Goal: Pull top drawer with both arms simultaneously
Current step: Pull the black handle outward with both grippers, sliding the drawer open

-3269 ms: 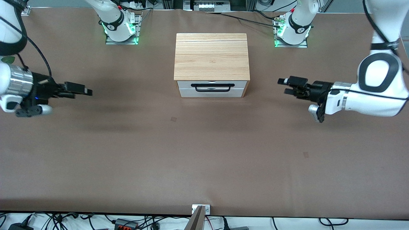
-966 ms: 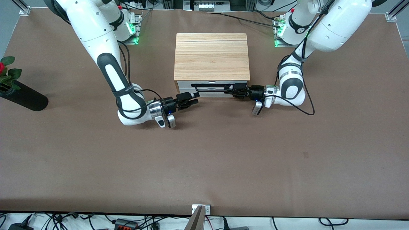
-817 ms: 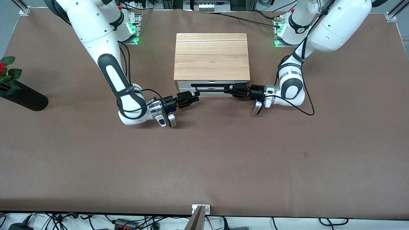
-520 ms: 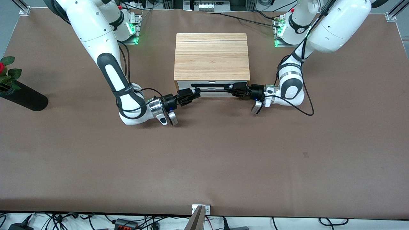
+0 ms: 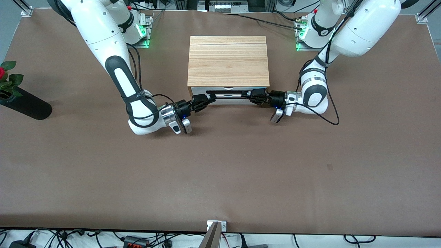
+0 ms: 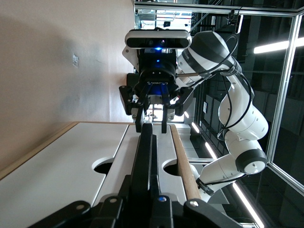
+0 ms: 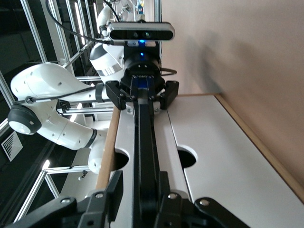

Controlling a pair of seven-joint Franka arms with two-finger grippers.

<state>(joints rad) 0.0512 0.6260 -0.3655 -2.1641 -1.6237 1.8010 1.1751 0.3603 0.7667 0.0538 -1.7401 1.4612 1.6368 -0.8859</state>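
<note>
Spanning the scene, brown table (image 5: pixel 220 165) holds wood-topped cabinet (image 5: pixel 228 60) midway between arm bases. Top drawer (image 5: pixel 228 90) sits shut, white front facing the front camera. Black bar handle (image 5: pixel 229 94): left gripper (image 5: pixel 255 96) fingers closed on one end, right gripper (image 5: pixel 205 100) fingers closing on the other.

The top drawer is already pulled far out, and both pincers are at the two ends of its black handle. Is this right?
Not quite. The top drawer is not pulled far out; in the front view its front sits just under the cabinet top. The left pincer and right pincer are indeed at the handle ends.
</note>
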